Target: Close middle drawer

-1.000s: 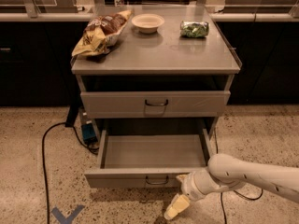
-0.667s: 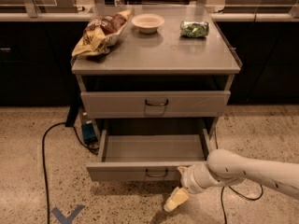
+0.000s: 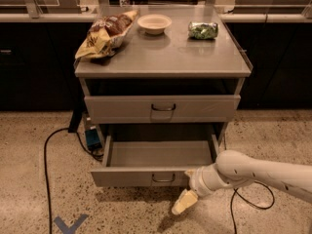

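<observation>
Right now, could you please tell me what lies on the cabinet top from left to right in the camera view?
Chip bag → bowl → green packet. The gripper is lower, on the right by the open middle drawer's front.

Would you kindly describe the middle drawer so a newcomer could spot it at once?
Start at the grey cabinet. The middle drawer sits below the closed drawer front, the gripper low by its right end. It alone is pulled out.
</observation>
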Controlling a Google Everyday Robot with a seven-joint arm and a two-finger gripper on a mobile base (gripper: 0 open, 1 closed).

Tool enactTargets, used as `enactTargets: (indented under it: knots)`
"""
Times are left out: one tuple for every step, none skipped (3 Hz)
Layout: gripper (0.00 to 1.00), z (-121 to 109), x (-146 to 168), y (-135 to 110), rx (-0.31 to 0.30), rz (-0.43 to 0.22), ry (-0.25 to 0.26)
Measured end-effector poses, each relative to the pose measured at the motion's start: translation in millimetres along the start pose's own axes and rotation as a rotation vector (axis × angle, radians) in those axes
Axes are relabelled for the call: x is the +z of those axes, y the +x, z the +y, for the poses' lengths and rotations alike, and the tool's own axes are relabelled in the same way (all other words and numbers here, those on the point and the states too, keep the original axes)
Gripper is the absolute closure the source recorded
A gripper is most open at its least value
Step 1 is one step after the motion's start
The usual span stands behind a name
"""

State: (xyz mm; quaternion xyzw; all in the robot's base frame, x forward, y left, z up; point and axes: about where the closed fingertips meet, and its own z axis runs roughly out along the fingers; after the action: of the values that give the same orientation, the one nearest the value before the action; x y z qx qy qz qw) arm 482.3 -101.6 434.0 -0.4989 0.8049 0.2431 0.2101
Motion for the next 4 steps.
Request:
enactTargets:
  knots:
    - [0.0,-56.5,-14.9,-42.3,-0.038,0.011,0.053]
    - [0.0,-57.7,-15.0,-43.6,-0.039,0.009,0.055]
    - [0.0,-40.7,1.6,-31.2,-0.007,0.012,0.003]
    - [0.0,-31.9,22.3,-23.6,0.011,0.013,-0.04]
